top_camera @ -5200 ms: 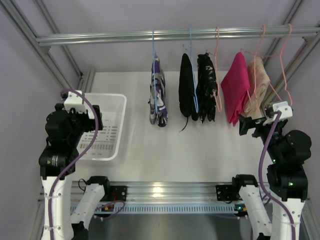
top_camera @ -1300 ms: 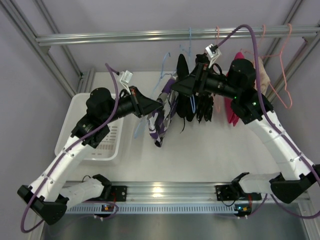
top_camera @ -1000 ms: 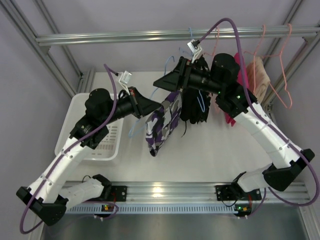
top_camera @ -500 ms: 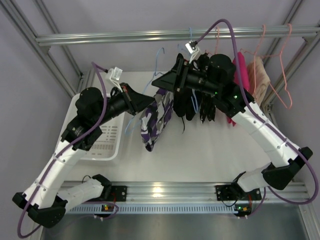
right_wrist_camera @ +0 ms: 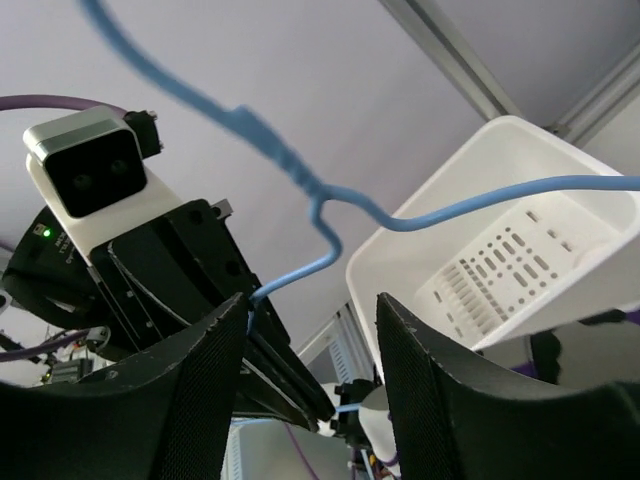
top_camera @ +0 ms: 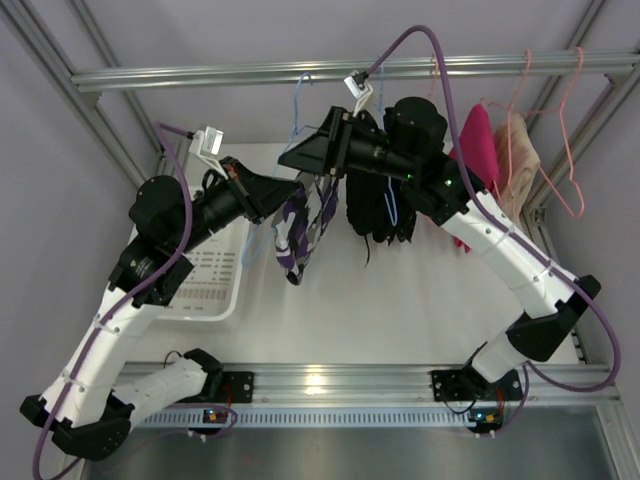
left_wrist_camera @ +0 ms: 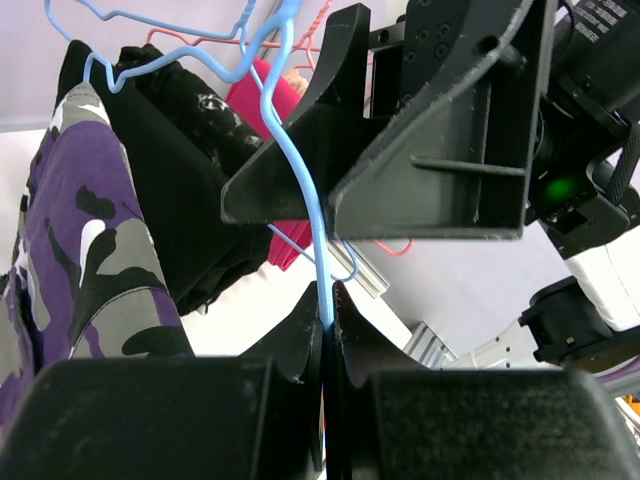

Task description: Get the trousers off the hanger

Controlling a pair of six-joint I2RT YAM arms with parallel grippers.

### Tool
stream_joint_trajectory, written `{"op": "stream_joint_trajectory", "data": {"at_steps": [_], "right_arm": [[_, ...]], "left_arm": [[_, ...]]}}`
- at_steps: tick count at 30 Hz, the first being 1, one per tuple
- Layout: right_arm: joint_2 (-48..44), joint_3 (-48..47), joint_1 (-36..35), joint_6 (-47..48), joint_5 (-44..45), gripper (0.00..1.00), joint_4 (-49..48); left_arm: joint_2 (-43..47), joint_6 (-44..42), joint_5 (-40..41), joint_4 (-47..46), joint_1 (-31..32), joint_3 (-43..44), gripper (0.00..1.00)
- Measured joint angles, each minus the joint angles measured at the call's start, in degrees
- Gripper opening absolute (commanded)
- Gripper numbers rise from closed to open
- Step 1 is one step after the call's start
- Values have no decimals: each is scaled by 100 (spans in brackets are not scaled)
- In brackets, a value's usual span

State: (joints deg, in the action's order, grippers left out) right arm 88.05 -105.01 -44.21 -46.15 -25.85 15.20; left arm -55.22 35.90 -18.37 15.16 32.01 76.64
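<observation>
The camouflage trousers (top_camera: 300,232), purple, white and black, hung in a floppy bunch from the blue hanger (top_camera: 298,100), up in the air above the surface (top_camera: 400,300). They were between the white basket (top_camera: 215,290) on the left and the black trousers (top_camera: 372,205) on the right, and the two pairs were close to each other. The black trousers hung below the rail (top_camera: 200,76), partly hidden behind my right arm. My left claw (top_camera: 287,186) was squeezed tight on the thin wire of the blue hanger. In the left wrist view its two fingers (left_wrist_camera: 290,345) met with the wire pinched between them, and the camouflage trousers (left_wrist_camera: 80,270) hung just to the left of it. My right claw (top_camera: 296,157) was just above my left one, tip near tip, and it pointed left. Its fingers (right_wrist_camera: 215,400) were spread apart and they held nothing. The blue hanger (right_wrist_camera: 290,165) bent across the right wrist view above them, and I could not tell if it touched them. I also could not tell if the hook of the hanger was on the rail. Further right, past my right arm, the pink garment (top_camera: 470,135) and the beige garment (top_camera: 520,145) hung side by side. The white basket sat on the surface by my left arm.
</observation>
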Motion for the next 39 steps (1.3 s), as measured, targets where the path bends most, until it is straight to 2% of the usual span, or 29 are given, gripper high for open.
{"op": "stream_joint_trajectory", "data": {"at_steps": [13,16,19,20,21,23,24,25,28,34,39], "right_arm": [[459,-540,-245,-260,-33,51,-68],[634,-719,-245,-378,-44,44,-52],[758,-793,-249,-501,-72,32,-66],[776,-793,-249,-533,-72,21,-66],[796,-793,-249,-632,-66,15,-79],[804,-793,-245,-815,-94,0,-105],[802,-793,-245,-890,-125,0,-120],[802,-778,-254,-957,-188,0,-146],[802,-579,-254,-949,-415,0,-162],[761,2,-199,-675,-804,0,-400],[758,118,-149,-772,-1043,0,-319]], "left_arm": [[11,44,-195,-20,-15,-39,0],[44,46,-208,-59,-22,-140,0],[72,9,-164,-98,-39,-238,0],[76,-15,-157,-122,-42,-251,0],[87,-44,-155,-127,-44,-267,3],[140,-160,-166,-98,-46,-350,17],[160,-249,-177,-151,-44,-376,26],[170,-354,-195,-221,-37,-387,55],[361,-726,-166,-595,-24,-455,99],[1182,-1373,474,-588,-9,-566,99],[1709,-1961,962,-407,-11,-616,99]]}}
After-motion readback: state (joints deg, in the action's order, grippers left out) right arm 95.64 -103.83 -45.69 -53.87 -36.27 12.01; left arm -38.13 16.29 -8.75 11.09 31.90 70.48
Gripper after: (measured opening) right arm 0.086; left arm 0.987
